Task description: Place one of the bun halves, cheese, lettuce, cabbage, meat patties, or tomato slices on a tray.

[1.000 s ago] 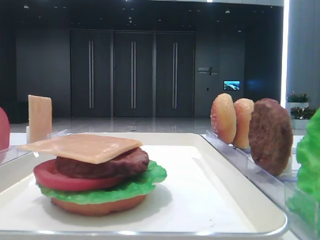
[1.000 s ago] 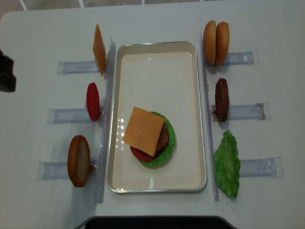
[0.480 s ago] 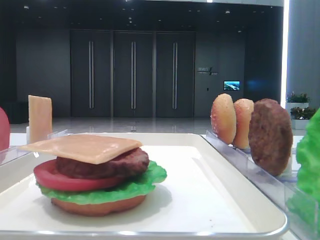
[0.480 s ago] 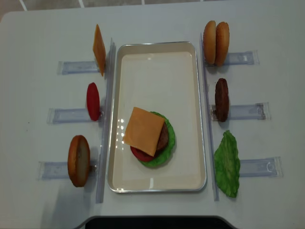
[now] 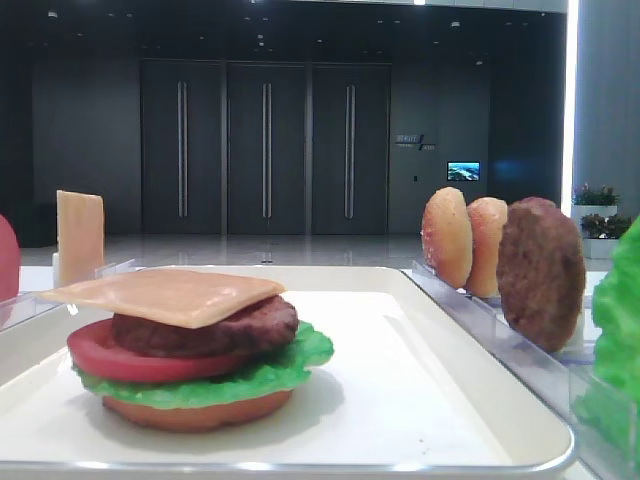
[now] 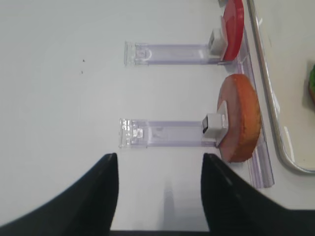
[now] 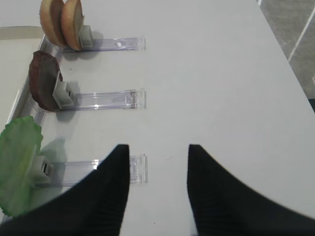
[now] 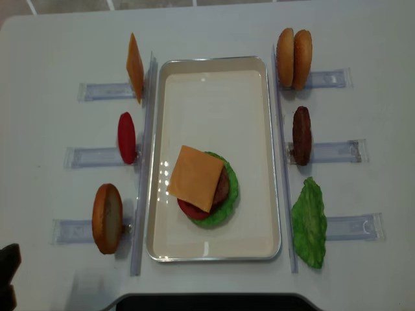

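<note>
On the white tray (image 8: 214, 65) sits a stack topped by a cheese slice (image 8: 194, 177) over patty, tomato, lettuce (image 8: 228, 201) and a bun half (image 5: 195, 410). Standing in racks to its left are a second cheese slice (image 8: 135, 67), a tomato slice (image 8: 126, 137) and a bun half (image 8: 107, 218). To its right stand two bun halves (image 8: 294, 58), a meat patty (image 8: 301, 135) and lettuce (image 8: 310, 222). My left gripper (image 6: 160, 162) is open and empty, just short of the bun half (image 6: 241, 118). My right gripper (image 7: 158, 150) is open and empty beside the lettuce (image 7: 19, 162).
Clear plastic rack strips (image 8: 91, 156) run outward from both long sides of the tray, and one of them (image 6: 162, 132) lies right ahead of my left gripper. A dark part of the left arm (image 8: 8, 272) shows at the lower left corner. Bare white table surrounds the racks.
The left arm's dark part, at the upper left edge of the overhead view a second ago, now shows at the lower left corner. Nothing on the tray or racks has moved.
</note>
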### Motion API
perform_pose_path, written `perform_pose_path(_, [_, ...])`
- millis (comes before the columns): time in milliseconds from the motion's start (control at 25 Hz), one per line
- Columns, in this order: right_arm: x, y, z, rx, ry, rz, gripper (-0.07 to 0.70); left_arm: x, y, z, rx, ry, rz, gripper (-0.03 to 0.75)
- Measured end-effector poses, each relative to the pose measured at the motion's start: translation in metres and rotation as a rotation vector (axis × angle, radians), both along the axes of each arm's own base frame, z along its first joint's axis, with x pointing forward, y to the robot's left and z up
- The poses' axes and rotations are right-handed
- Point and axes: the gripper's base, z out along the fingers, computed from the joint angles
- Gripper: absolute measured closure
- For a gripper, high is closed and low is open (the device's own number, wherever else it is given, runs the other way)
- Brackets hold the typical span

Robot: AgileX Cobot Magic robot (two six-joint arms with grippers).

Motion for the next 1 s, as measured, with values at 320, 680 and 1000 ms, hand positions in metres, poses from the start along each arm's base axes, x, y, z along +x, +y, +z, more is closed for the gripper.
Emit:
perform_pose_path(320, [0.000, 0.000, 0.000, 0.000, 0.000, 0.000, 0.358, -0.022, -0.001, -0.002, 0.001, -0.184, -0.004, 0.307])
perform_pose_path(680, [0.000, 0.000, 0.000, 0.000, 0.000, 0.000, 0.358, -0.022, -0.001, -0.003, 0.001, -0.192, -0.004, 0.307])
perform_pose_path(1000, [0.000, 0.000, 0.000, 0.000, 0.000, 0.000, 0.358, -0.022, -0.001, -0.003, 0.001, -0.192, -0.004, 0.307])
